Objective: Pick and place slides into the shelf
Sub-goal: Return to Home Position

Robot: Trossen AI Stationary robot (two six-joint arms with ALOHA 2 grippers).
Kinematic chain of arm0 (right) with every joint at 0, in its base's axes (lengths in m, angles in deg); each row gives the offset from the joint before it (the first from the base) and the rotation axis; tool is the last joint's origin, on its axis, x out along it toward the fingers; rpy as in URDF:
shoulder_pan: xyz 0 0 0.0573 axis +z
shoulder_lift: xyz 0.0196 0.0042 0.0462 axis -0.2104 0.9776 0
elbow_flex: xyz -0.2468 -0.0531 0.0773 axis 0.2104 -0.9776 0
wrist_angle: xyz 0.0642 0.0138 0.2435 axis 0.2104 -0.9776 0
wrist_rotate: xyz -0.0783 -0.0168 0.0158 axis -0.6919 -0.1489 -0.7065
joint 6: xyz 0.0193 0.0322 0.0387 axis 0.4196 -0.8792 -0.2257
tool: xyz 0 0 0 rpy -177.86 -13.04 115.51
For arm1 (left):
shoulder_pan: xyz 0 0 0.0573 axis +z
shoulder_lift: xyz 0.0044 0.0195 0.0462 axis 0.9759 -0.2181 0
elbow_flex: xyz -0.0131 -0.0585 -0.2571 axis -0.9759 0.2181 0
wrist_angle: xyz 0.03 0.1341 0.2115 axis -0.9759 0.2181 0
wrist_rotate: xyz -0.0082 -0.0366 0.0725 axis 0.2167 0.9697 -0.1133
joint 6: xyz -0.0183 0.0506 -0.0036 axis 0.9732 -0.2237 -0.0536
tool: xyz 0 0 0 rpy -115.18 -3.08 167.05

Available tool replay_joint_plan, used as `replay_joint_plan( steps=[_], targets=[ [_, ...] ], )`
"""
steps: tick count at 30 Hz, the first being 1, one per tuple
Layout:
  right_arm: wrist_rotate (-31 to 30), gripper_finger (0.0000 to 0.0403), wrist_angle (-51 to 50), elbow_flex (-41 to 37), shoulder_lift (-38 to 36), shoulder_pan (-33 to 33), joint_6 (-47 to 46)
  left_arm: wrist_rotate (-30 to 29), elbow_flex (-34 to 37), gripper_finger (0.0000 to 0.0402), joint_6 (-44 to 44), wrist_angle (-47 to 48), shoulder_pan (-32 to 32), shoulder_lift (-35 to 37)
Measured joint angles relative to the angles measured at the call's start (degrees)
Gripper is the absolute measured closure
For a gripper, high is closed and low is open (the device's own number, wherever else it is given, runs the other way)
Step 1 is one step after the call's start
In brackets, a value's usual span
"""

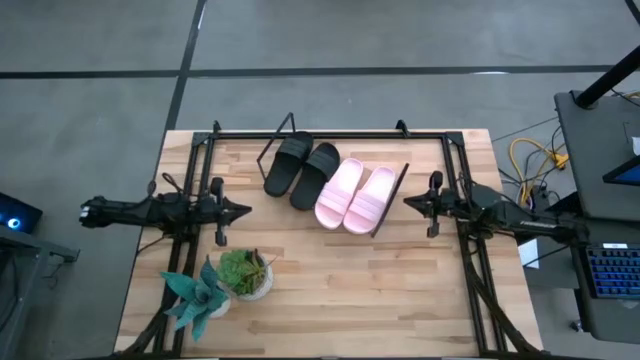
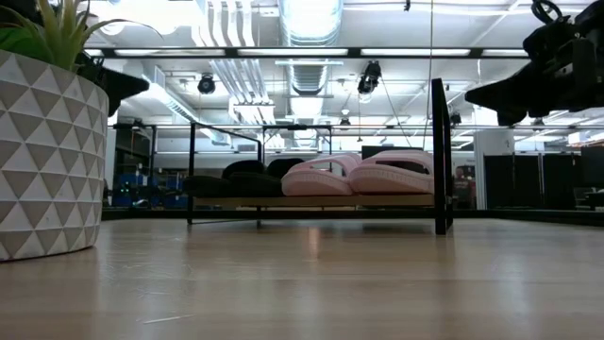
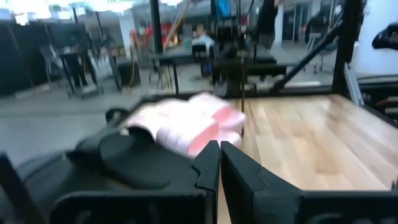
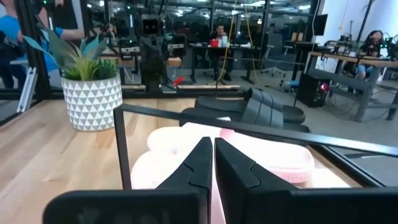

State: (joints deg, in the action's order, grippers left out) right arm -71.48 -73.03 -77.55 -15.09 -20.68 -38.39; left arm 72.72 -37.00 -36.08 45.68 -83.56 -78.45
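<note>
- Lying side by side on the shelf (image 2: pixel 226 201), all four slides are being carried by it. The two black slides (image 1: pixel 288 165) are on the left arm's side and the two pink slides (image 1: pixel 340 192) on the right arm's side, and the slides in each pair are touching.
- The shelf is being borne by the desk (image 1: pixel 350 300) at its far middle, set at a slant to the desk's edges.
- The left tool (image 1: pixel 247 210) is being held above the desk near the black slides, its fingers pressed almost together with nothing between them.
- The right tool (image 1: pixel 407 202) is being held above the desk just beside the pink slides and the shelf's black end frame. Its fingers are likewise closed to a thin slit, and it is empty.
- Two potted plants (image 1: pixel 243 272) are being carried by the desk's near-left part, well apart from the shelf.
</note>
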Motion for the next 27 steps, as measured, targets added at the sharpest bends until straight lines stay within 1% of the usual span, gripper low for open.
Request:
replay_joint_plan(
  steps=[2,4,8,10,13,16,22,27],
  targets=[
    [0.00,0.0394,0.06,0.00,-0.49,-0.02,-0.18,0.50,1.30,0.0402,-1.91,-4.11,0.00,-0.15],
    [0.02,0.0394,0.17,0.00,-1.25,-0.02,-0.42,0.87,1.59,0.0402,-2.42,-4.91,0.00,-0.10],
    [0.02,0.0394,0.45,0.00,-1.93,0.00,-0.44,4.56,1.90,0.0402,-2.00,-5.19,0.00,-0.15],
    [0.01,0.0394,0.78,0.00,-1.91,-0.02,-0.63,5.58,2.68,0.0402,-1.50,-7.03,0.00,-0.34],
    [0.14,0.0394,0.79,0.00,-1.92,0.01,-2.94,5.70,2.88,0.0402,-0.56,-7.53,0.00,-1.26],
    [0.26,0.0394,0.75,0.00,-1.79,0.01,-2.95,5.70,2.88,0.0402,-0.54,-7.47,0.00,-2.64],
    [0.34,0.0394,1.19,0.00,-1.83,0.01,-2.54,5.59,2.93,0.0402,-0.45,-7.64,0.04,-2.61],
    [4.58,0.0394,1.19,0.00,-1.85,0.01,-2.71,5.56,2.95,0.0401,-0.45,-7.64,0.04,-2.30]
  ],
)
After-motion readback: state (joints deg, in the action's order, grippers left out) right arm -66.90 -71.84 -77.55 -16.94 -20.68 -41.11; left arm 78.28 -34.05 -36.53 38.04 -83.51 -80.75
